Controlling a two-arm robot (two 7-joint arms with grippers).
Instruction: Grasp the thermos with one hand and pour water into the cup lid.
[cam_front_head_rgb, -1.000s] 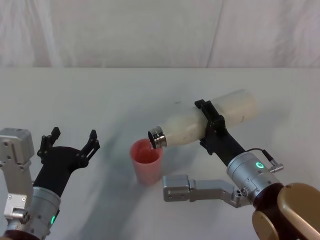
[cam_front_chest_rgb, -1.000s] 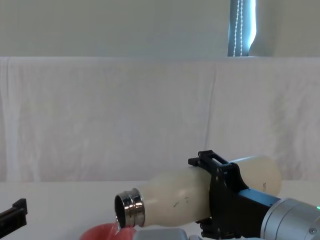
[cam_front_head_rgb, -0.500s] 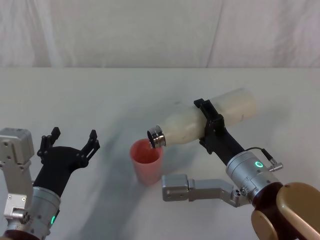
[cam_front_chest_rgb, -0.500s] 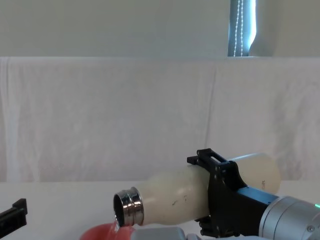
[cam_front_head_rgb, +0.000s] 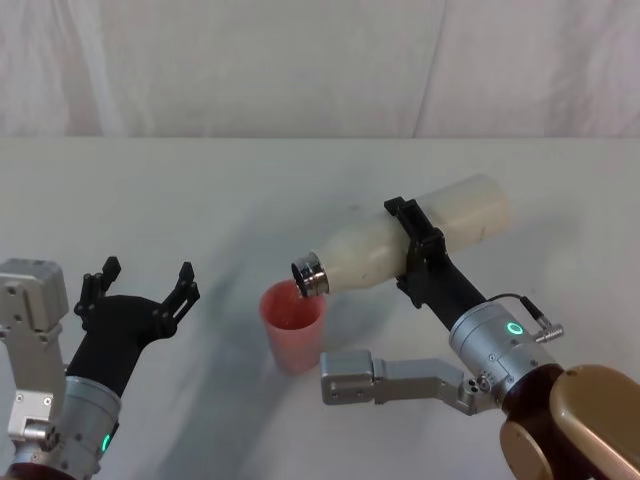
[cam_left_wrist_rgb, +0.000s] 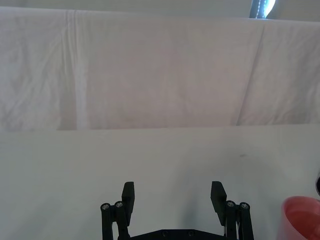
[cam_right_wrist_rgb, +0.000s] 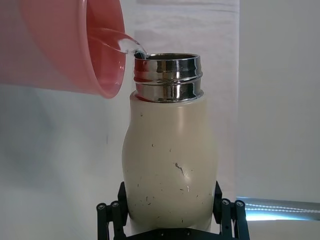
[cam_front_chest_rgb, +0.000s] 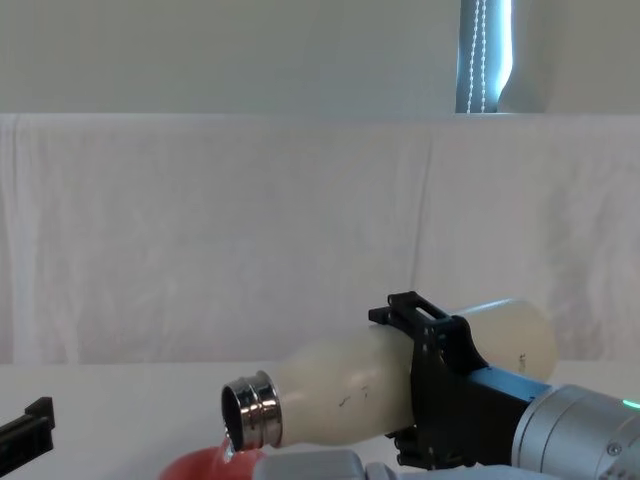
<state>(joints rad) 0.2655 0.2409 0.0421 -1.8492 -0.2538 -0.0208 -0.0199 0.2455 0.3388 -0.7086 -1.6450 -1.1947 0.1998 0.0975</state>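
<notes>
Fingers of the right gripper are clamped across the middle of the thermos, one black finger on each side of the cream body. From the head view, the thermos lies tilted close to horizontal, steel neck lowest and just above the rim of the cup lid, which stands upright on the white table. The left gripper hovers at the lower left, well apart from the cup lid, with its fingers spread wide and nothing between them.

Left wrist view: both fingers of the left gripper stand wide apart over bare table; the cup lid sits at the frame edge.

Right wrist view: the thermos sits between the two finger linkages of the right gripper. A clear stream of water runs from the steel neck into the cup lid.

Chest view: the thermos slopes neck-down toward the left, gripped by the right gripper, with its mouth directly over the cup lid.
</notes>
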